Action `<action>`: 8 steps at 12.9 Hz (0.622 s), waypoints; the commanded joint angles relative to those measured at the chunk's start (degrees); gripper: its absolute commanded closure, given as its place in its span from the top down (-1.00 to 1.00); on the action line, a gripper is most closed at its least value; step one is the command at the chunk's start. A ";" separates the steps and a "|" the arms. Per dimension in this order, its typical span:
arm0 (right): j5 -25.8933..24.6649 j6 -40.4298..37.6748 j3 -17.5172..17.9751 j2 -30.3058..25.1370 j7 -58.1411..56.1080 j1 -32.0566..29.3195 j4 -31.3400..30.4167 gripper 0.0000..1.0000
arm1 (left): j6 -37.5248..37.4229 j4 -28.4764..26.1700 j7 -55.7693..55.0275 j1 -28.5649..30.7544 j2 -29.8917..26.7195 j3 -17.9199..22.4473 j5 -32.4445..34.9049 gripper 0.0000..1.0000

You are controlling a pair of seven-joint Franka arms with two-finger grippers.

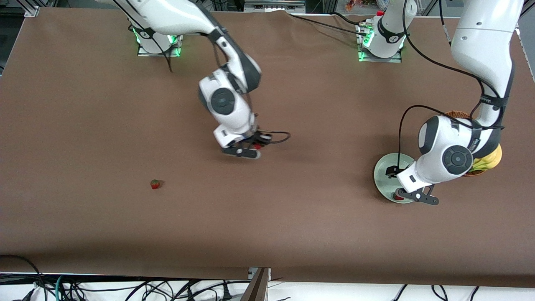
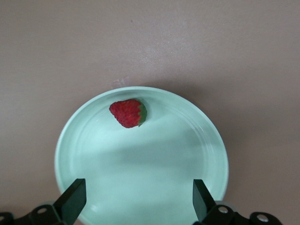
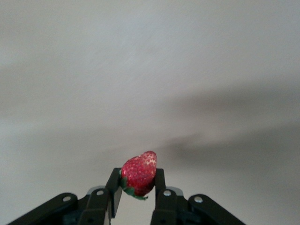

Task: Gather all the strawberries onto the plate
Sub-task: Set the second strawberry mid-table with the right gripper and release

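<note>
The table is covered in plain brown. My plate, round, shallow and pale mint with a raised rim, lies at the left arm's end beside a wicker basket. My left gripper hangs over it, fingers spread, one strawberry lying inside near the rim. My right gripper pinches a second strawberry above mid-table. A third strawberry sits on the cloth toward the right arm's end.
</note>
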 commanded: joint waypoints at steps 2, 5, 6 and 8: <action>-1.28 4.47 -0.91 8.48 9.59 4.16 8.84 -0.42 | -12.94 6.33 0.55 0.27 -2.22 -2.21 -2.44 1.00; -2.77 10.46 -1.78 12.00 13.03 7.41 8.75 -0.34 | -16.30 5.81 0.12 0.09 -3.02 -3.61 -6.49 1.00; -3.12 10.65 -2.22 12.36 13.21 7.85 8.75 -0.22 | -16.21 5.55 0.11 -0.08 -2.58 -3.62 -7.54 1.00; -3.13 10.13 -2.66 11.49 12.52 7.25 8.83 0.42 | -15.95 5.46 -0.06 -1.22 -1.96 -4.05 -7.99 1.00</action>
